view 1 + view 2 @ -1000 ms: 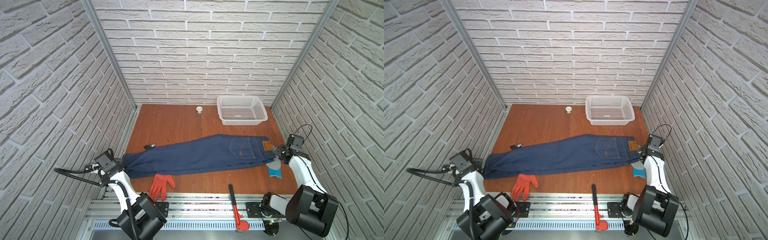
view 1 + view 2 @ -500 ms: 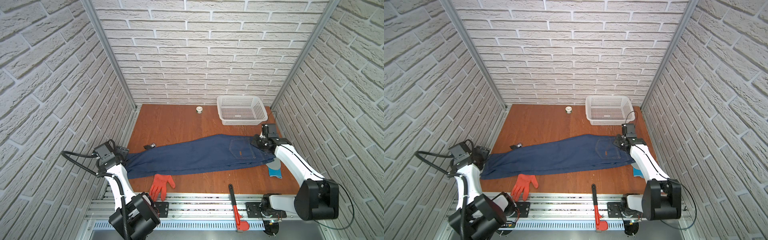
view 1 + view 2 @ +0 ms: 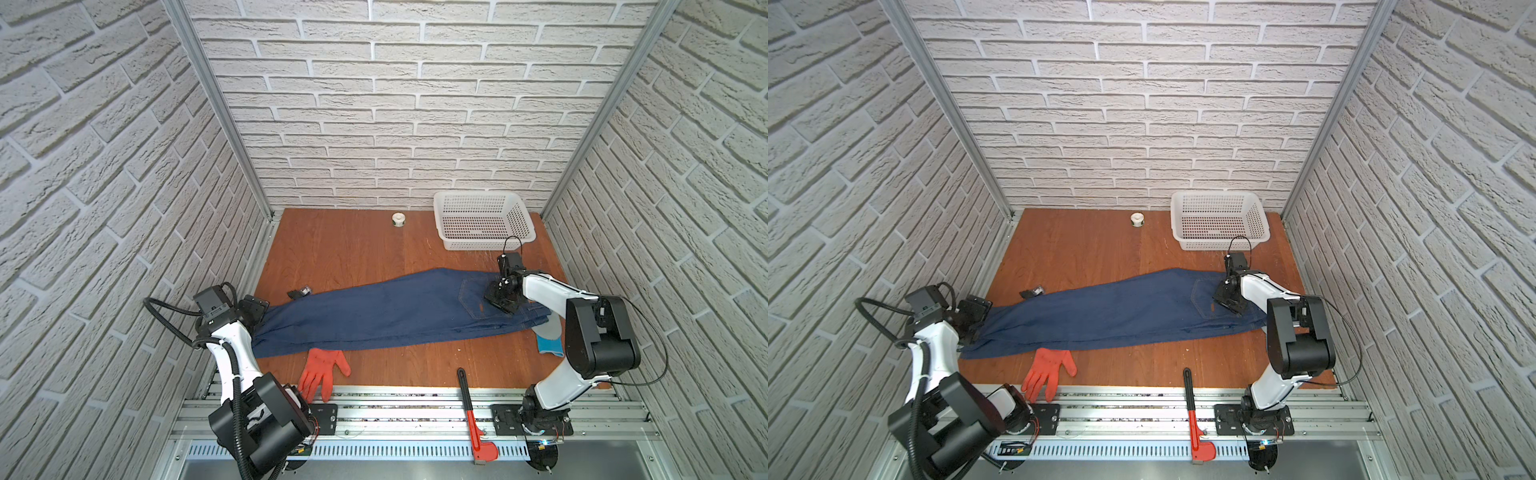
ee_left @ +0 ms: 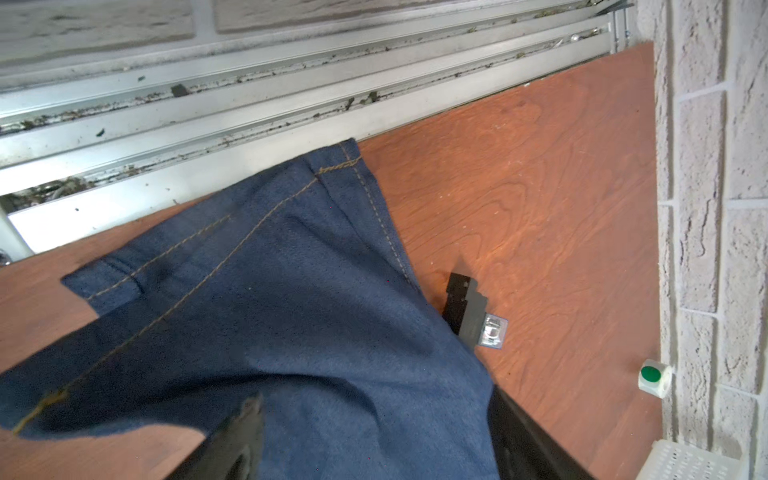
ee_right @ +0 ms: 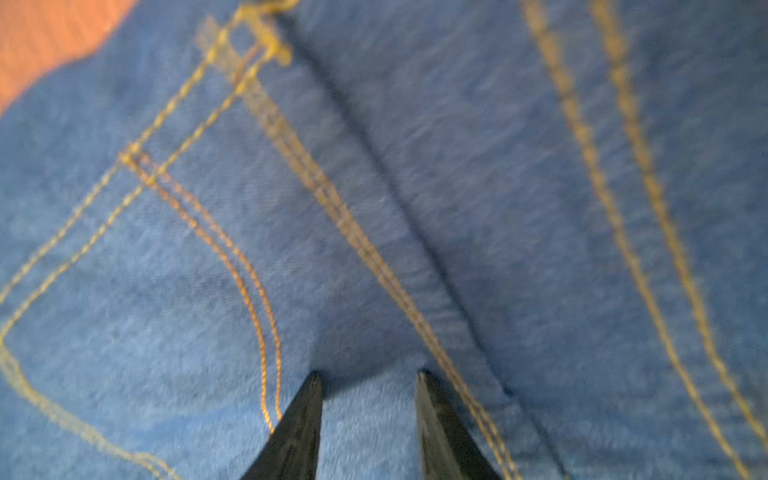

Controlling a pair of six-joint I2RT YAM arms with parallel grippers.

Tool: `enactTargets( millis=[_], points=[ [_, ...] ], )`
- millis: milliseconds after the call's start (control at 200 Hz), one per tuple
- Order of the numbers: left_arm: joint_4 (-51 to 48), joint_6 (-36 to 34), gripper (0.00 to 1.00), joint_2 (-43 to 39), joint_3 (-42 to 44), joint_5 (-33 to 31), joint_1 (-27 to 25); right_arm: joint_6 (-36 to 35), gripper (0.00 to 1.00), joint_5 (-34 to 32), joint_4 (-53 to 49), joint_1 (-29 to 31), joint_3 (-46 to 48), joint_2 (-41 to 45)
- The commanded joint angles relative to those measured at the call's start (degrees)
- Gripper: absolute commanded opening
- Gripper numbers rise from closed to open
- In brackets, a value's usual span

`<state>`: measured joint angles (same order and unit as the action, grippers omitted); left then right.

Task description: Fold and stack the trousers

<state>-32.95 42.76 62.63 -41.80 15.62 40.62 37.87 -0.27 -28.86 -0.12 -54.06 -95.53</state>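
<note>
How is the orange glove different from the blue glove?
The orange glove lies in full view; the blue glove is partly hidden by the right arm. The orange glove is near the leg end of the trousers, the blue glove near the waist. Both lie on the table.

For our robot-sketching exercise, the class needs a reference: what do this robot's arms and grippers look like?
The left arm and right arm have smooth white links between bulky black joint housings. A thick ribbed black cable loops off the left; a thin black cable trails from the right. The left gripper and right gripper are black, with dark tapering fingers.
</note>
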Motion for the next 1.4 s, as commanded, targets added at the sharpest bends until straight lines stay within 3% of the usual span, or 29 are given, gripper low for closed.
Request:
enactTargets(
  millis=[0, 205, 395, 490, 645, 965, 1395],
  points=[
    [-0.36, -1.01, 0.85, -0.79, 0.43, 0.56, 2.51, 1.77, 0.39, -3.98, -0.36, -2.39, 1.04, -2.37],
    [1.26, -1.02, 0.84, -0.02, 0.67, -0.35, 3.3, 1.99, 0.4, -6.89, -2.15, -4.85, 0.8, -2.95],
    [5.05, -1.68, 0.7, 4.43, 0.86, 2.32, 3.23, 1.24, 0.39, -6.46, -2.6, -5.76, 0.6, -2.53],
    [5.26, -1.47, 0.69, 7.26, 0.09, 2.59, 2.65, 1.02, 0.39, -6.4, -3.19, -5.68, 0.26, -1.98],
    [4.68, -0.98, 0.76, 8.49, -0.22, -3.37, 0.59, 0.23, 0.39, -7.3, -4.13, -5.7, -0.17, -0.76],
    [5.07, -1.41, 0.75, 15.55, -3.2, -14.37, -5.65, -0.24, 0.38, -6.29, -4.62, -5.7, -0.06, 0.94],
    [10.29, -0.05, 0.85, 24.52, -3.47, -15.62, -9.24, -0.67, 0.35, -5.62, -4.45, -5.59, 0.36, 1.0]
  ],
)
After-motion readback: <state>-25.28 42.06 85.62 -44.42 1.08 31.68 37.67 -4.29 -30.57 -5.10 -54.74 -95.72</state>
